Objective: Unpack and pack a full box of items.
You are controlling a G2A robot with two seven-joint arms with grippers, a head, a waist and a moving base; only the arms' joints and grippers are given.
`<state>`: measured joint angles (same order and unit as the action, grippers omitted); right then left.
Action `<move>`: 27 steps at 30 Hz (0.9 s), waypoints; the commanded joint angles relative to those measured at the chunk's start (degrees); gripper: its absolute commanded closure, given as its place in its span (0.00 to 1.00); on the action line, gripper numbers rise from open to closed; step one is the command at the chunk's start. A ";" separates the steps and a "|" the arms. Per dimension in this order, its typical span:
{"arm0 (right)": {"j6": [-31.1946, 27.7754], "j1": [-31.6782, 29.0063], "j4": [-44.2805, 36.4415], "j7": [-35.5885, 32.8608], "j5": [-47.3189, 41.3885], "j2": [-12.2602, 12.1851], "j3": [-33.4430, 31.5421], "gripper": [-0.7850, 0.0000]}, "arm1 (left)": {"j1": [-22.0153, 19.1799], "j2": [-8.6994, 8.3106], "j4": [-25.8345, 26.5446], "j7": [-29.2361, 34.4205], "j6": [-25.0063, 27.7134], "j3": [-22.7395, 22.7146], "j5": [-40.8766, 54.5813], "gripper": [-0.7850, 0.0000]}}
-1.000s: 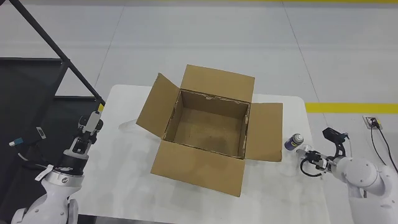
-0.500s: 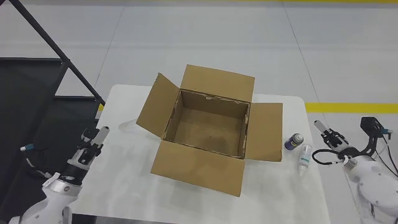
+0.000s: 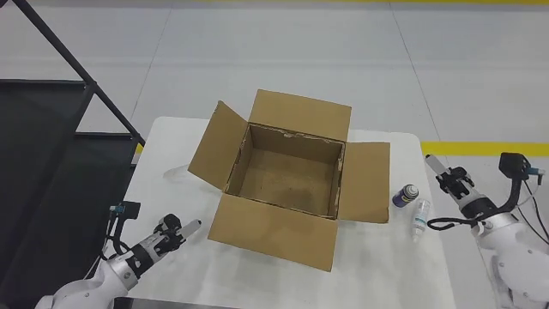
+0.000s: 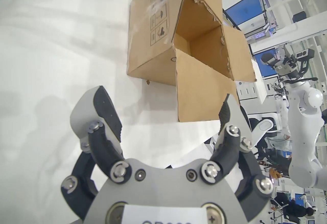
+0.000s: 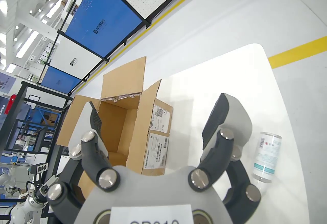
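Setting: white table (image 3: 171, 197) on a pale workshop floor marked with yellow lines, blue and white panels behind.
Box and hands: the cardboard box (image 3: 287, 180) sits mid-table between the two arms. The left gripper (image 3: 190, 225) is low by the box's near left corner, apart from it.
Bottles and hand: the clear bottle (image 3: 419, 217) lies just beside the right gripper (image 3: 442, 172), between it and the box's right flap. The small dark bottle (image 3: 406, 195) with a light cap stands next to the clear one.
Direction: the clear bottle is on its side, long axis running from the far edge to the near edge, narrower end toward the robot. The box opens upward, set slightly askew to the table edges.
Look: brown box, four flaps splayed out, torn rim, printed labels on one side, brown floor showing. The clear bottle has a white and teal label.
Left gripper (image 4: 163, 97): fingers spread wide, holding nothing.
Right gripper (image 5: 158, 107): fingers spread wide, holding nothing.
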<state>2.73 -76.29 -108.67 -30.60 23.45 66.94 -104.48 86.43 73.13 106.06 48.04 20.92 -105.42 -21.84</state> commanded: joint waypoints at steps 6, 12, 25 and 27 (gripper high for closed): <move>-2.53 -0.42 -0.23 -0.23 -1.05 -0.06 0.51 0.00 | 0.39 -0.32 -0.37 3.14 -0.11 1.96 2.55 0.00; -3.09 -0.21 0.13 -0.60 -1.14 -0.32 0.45 0.00 | -4.33 -1.19 -6.45 13.88 -3.73 3.85 14.73 0.00; -2.81 -0.81 1.26 -0.73 -1.23 -0.81 0.13 0.00 | -11.38 -2.54 -16.80 17.32 -6.46 7.05 21.20 0.58; -2.87 -0.93 1.52 -0.74 -1.50 -0.88 -0.04 0.00 | -11.61 -2.74 -17.24 17.67 -6.17 7.42 21.65 0.66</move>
<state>-0.12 -77.20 -107.26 -31.32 22.07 66.09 -104.45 74.88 70.48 88.99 65.54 14.62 -98.15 -0.34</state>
